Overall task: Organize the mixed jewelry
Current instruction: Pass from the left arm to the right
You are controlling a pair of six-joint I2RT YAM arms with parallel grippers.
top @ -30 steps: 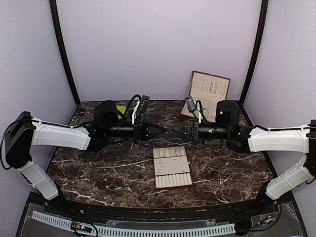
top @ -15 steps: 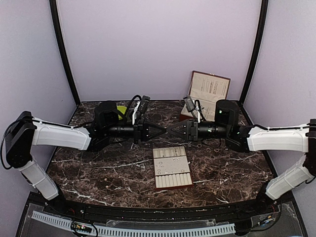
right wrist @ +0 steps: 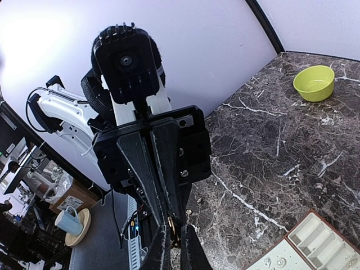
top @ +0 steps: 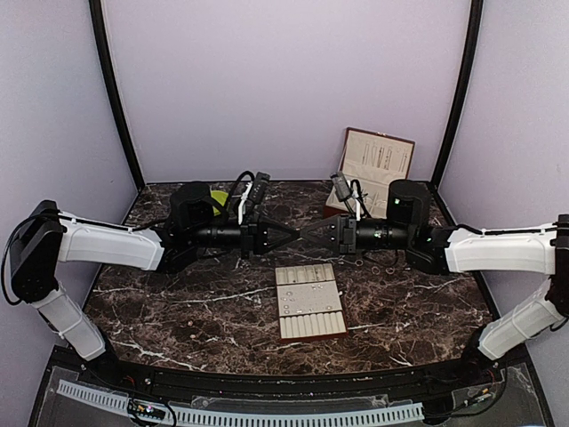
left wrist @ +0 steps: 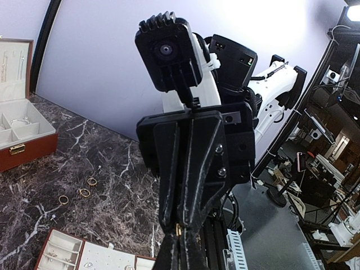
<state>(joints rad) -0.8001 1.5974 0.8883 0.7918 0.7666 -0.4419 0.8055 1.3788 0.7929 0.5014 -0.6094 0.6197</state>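
small gold piece point(left wrist: 178, 228) hangs in mid-air behind the tray point(top: 311, 326) — left gripper point(top: 296, 235) and right gripper point(top: 306, 235) both clenched on it, tip to tip; left should loosen gently, then back straight off.

A small gold-coloured ring point(left wrist: 178, 229) hangs in the air, pinched where the tips of the left jaws and the right jaws meet, well above the surface. Three more gold-coloured rings point(left wrist: 84, 192) lie flat and close together on the dark marbled surface, apart from one another. Tiny pale pieces point(top: 300, 298) sit scattered in the slotted tray point(top: 311, 329), and a thin silvery hoop point(left wrist: 19, 121) lies in a compartment of the open box point(left wrist: 28, 147).
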